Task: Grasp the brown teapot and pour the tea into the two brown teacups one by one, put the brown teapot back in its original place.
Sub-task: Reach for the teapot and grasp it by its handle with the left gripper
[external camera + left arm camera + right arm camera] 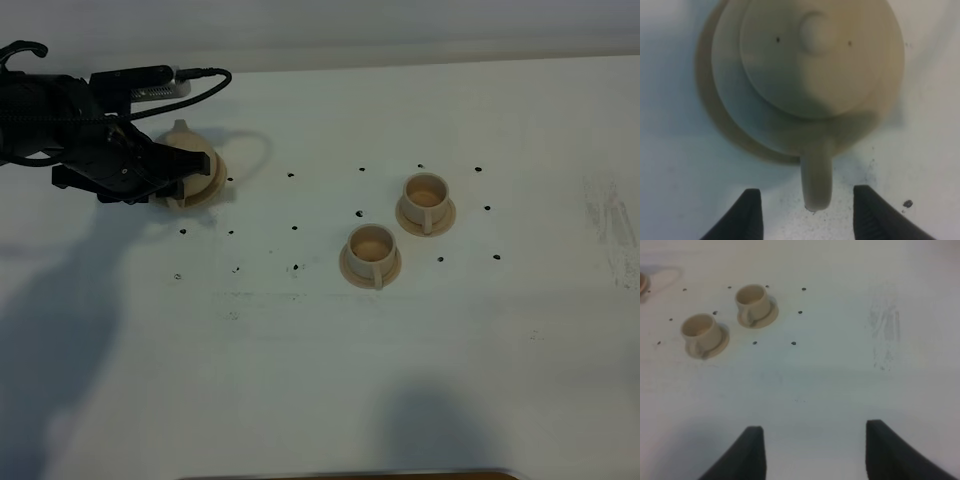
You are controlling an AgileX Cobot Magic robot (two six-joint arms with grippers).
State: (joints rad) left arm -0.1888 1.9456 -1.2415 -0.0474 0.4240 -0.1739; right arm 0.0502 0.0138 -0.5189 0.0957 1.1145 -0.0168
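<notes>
The brown teapot [188, 160] [810, 65] sits on its wide saucer, the original place [212, 187] [715, 120], at the table's far left. My left gripper [178, 172] [807, 212] is open just off the pot. The loop handle [816, 180] points in between the two fingertips with a gap on each side. The two brown teacups [372, 254] [426, 201] stand on their small saucers right of centre, also seen as cups [701, 332] [754, 302] in the right wrist view. My right gripper [812, 452] hangs open over bare table, holding nothing.
Small black dots [296, 227] mark the white tabletop [300, 350] around the pot and cups. A faint scuff [610, 215] shows at the right side. A dark edge [400, 475] runs along the table's front.
</notes>
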